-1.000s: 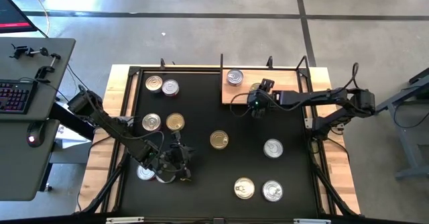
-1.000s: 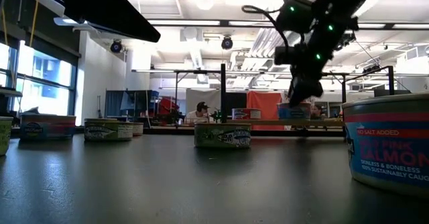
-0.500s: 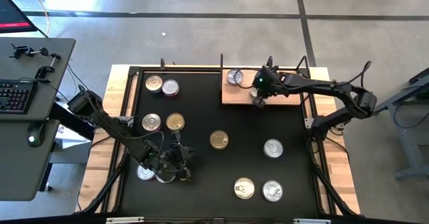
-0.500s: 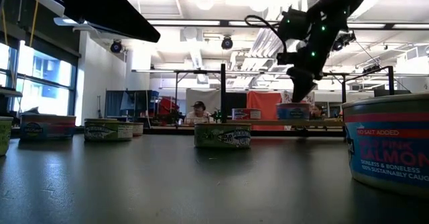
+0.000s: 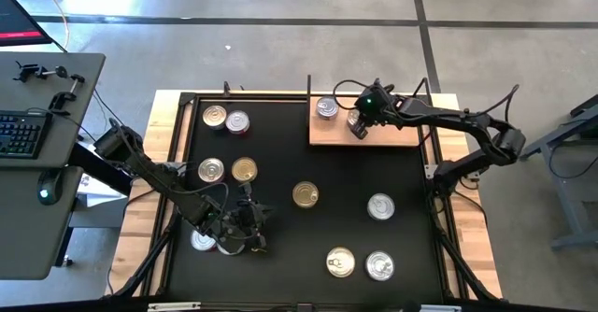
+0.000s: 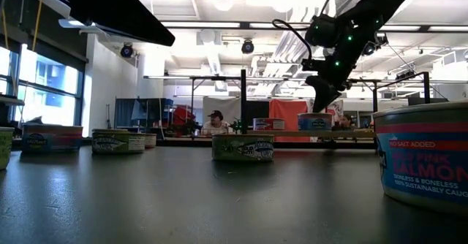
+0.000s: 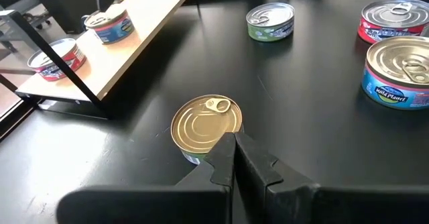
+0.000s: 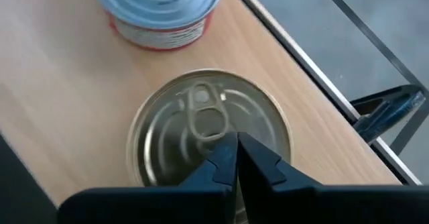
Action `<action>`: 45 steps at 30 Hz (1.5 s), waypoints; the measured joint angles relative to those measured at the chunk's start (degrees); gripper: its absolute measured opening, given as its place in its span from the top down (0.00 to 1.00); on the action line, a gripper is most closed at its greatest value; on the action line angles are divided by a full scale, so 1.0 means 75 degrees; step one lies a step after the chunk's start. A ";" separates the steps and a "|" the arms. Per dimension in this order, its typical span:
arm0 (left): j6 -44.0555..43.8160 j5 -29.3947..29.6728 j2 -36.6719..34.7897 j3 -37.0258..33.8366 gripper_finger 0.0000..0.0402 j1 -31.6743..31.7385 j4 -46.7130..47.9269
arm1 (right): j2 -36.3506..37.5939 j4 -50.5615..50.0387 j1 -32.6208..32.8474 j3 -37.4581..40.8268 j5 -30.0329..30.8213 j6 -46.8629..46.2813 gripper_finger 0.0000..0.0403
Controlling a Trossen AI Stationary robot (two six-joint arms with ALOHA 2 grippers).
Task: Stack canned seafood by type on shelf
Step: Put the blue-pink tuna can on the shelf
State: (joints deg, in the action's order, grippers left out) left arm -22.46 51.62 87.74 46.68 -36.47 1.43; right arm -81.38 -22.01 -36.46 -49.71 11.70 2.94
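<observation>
The shelf is a light wooden board at the table's far right. Two cans rest on it by their bases: a red-labelled silver-topped one and a pull-tab can beside it. My right gripper is shut and points down right over that can's lid; in the low view its tip shows just above the can. My left gripper waits shut at the table's near left, short of a gold-topped can. My right gripper has its shut fingertips over the can's lid beside the pull tab, coming from above. I cannot tell whether they touch the lid. The can stands upright on the shelf.
Several more cans stand about the black table: two at the far left, two at mid left, one in the middle, three at the near right. Metal posts rise along the shelf's far edge. A person sits in the room beyond.
My right gripper has shut its open fingers and gone from the shelf's near edge toward the far edge, ending over the pull-tab can. The can stays upright on the shelf.
</observation>
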 joint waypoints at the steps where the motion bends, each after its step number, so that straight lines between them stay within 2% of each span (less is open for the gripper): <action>1: -0.0003 0.0003 0.0000 0.0000 1.00 0.0000 0.0000 | 0.0000 -0.0001 -0.0011 0.0001 -0.0041 -0.0015 1.00; 8: -0.0007 0.0001 0.0000 0.0000 1.00 0.0000 -0.0009 | 0.0000 -0.0057 0.0016 0.0000 -0.1022 -0.0107 1.00; 11: -0.0009 0.0001 0.0000 0.0000 1.00 0.0000 -0.0015 | 0.0000 -0.0123 -0.0048 0.0000 -0.1156 -0.0195 1.00; 25: -0.0009 0.0000 0.0000 0.0000 1.00 0.0000 -0.0047 | -0.0652 0.0642 -0.0490 -0.0047 -0.1082 -0.0025 1.00; 33: -0.0130 -0.0001 0.0000 0.0000 1.00 0.0000 -0.0066 | -0.0438 0.0396 -0.0490 -0.0024 -0.1081 0.0009 1.00; 38: -0.0147 0.0000 0.0000 0.0000 1.00 0.0000 -0.0064 | -0.0132 -0.0047 -0.0490 0.0007 -0.0439 0.0009 1.00; 45: -0.0140 -0.0003 0.0000 0.0000 1.00 0.0000 -0.0064 | -0.0055 -0.0015 -0.0490 0.0012 -0.0423 0.0139 1.00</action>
State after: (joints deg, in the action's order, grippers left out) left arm -23.51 51.59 87.74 46.68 -36.47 0.95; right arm -81.80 -22.12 -40.14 -49.63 8.54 3.98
